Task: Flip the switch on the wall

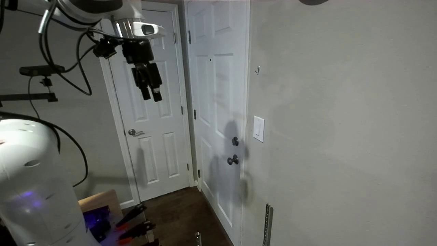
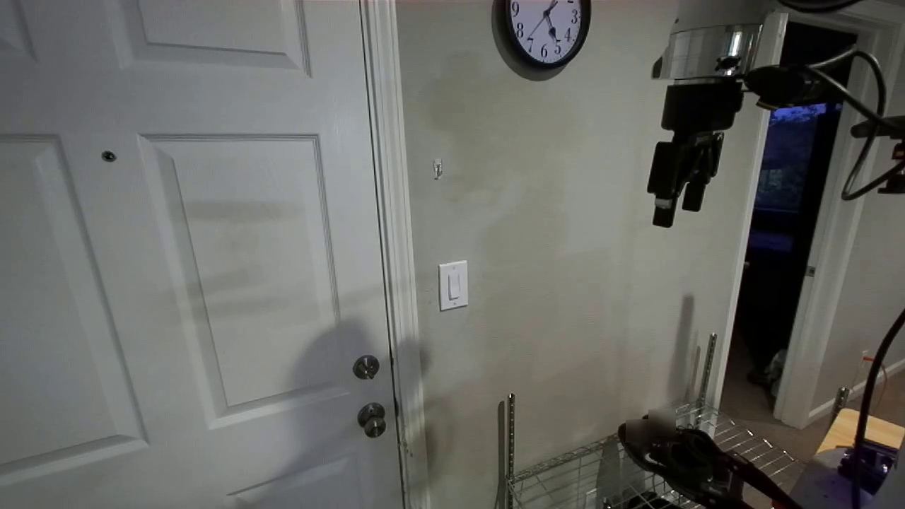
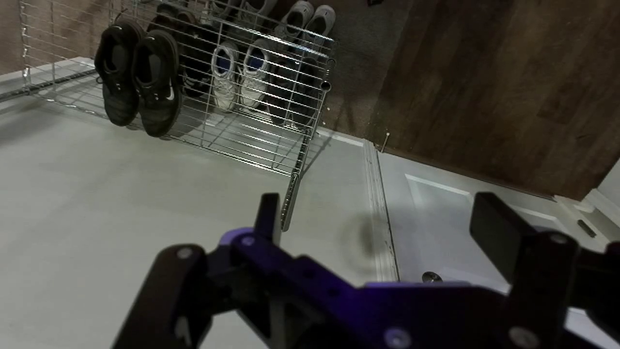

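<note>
The Robotiq gripper (image 2: 678,211) hung empty, jaws apart. The rocker switch (image 2: 454,285) likely needed light pressing at one end.

Two white panelled doors (image 1: 219,102) border a brown floor (image 1: 177,215).

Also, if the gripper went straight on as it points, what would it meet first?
Probably the floor: the gripper points down in both exterior views. The wire rack looks close to that line, though depth is unclear, so it might come first.
</note>
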`<action>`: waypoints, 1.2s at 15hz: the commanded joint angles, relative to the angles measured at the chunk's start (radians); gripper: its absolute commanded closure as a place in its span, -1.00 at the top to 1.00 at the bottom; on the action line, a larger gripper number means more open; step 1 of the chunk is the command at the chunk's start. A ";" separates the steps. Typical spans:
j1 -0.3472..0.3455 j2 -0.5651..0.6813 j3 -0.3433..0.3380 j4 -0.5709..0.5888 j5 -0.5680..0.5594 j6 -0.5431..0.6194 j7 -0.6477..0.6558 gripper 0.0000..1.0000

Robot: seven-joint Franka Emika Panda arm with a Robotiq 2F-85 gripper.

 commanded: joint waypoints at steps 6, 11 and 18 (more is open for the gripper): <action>0.001 0.001 -0.001 0.003 -0.001 -0.002 0.001 1.00; 0.000 0.068 0.007 -0.005 -0.010 0.056 -0.013 1.00; -0.063 0.407 0.018 0.046 -0.158 0.427 -0.004 1.00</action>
